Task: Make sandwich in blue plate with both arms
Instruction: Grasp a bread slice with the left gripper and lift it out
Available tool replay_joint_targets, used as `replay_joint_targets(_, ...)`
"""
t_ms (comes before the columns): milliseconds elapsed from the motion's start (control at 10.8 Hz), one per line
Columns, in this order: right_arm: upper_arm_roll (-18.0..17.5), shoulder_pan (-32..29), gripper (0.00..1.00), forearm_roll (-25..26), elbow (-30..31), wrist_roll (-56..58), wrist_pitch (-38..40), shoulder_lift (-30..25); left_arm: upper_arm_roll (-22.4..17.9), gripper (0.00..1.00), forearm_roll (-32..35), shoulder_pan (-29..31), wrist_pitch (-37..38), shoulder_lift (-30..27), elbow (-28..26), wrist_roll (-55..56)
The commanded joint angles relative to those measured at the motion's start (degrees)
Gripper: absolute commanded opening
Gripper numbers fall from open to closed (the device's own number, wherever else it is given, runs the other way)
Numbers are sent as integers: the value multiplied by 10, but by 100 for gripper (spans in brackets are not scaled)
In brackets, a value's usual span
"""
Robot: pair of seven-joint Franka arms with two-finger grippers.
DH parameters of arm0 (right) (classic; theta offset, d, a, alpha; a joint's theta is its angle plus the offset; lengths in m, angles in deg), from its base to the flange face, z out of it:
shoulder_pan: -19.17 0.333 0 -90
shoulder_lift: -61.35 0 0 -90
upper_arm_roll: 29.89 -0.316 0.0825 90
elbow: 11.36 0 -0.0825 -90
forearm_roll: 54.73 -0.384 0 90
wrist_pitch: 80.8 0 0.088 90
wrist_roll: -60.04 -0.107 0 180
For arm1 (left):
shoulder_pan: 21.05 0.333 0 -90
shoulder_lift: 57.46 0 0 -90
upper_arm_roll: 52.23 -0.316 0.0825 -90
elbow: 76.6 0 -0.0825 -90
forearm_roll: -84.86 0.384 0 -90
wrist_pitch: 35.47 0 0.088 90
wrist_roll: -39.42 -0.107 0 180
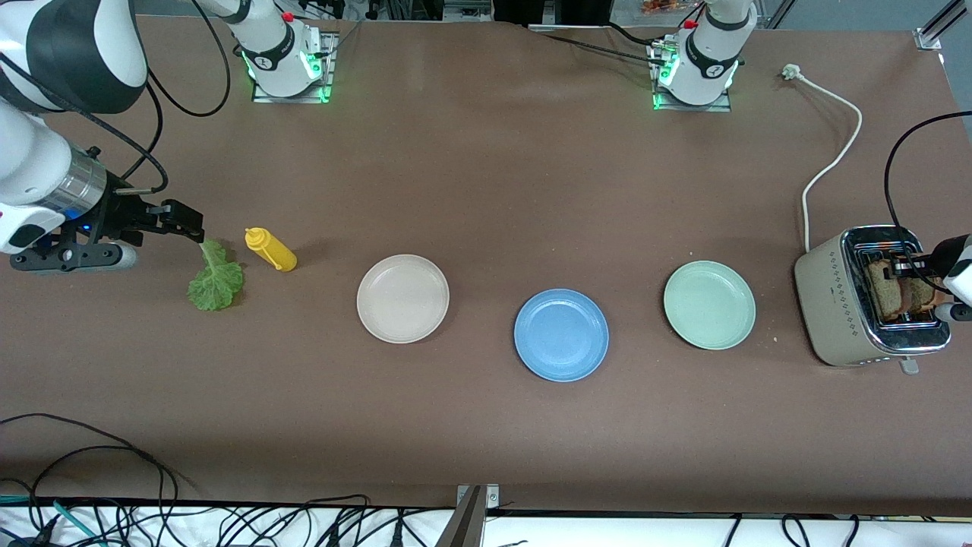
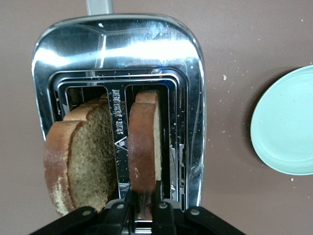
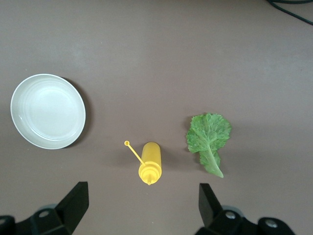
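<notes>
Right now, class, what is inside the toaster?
Two brown bread slices stand in the toaster, one per slot. The left gripper is shut on one slice. Their lower parts are hidden.

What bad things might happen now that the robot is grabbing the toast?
The left gripper pinches only the edge of one bread slice in the toaster, so the slice might slip or tear as it lifts. The second slice leans close beside it and could get dragged or knocked. The right gripper, open above the mustard bottle and lettuce leaf, might bump the bottle when it goes for the leaf.
</notes>
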Motion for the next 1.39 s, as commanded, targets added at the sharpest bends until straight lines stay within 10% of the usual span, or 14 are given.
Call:
replay_joint_targets(0,-1,-2,100,5,-1,5,2,0,6,0,12,4,8,-6,5,-10)
replay_joint_targets(1296,0,-2,100,5,-1,6,6,-1,40,0,7,-1,182,-137,75,-43)
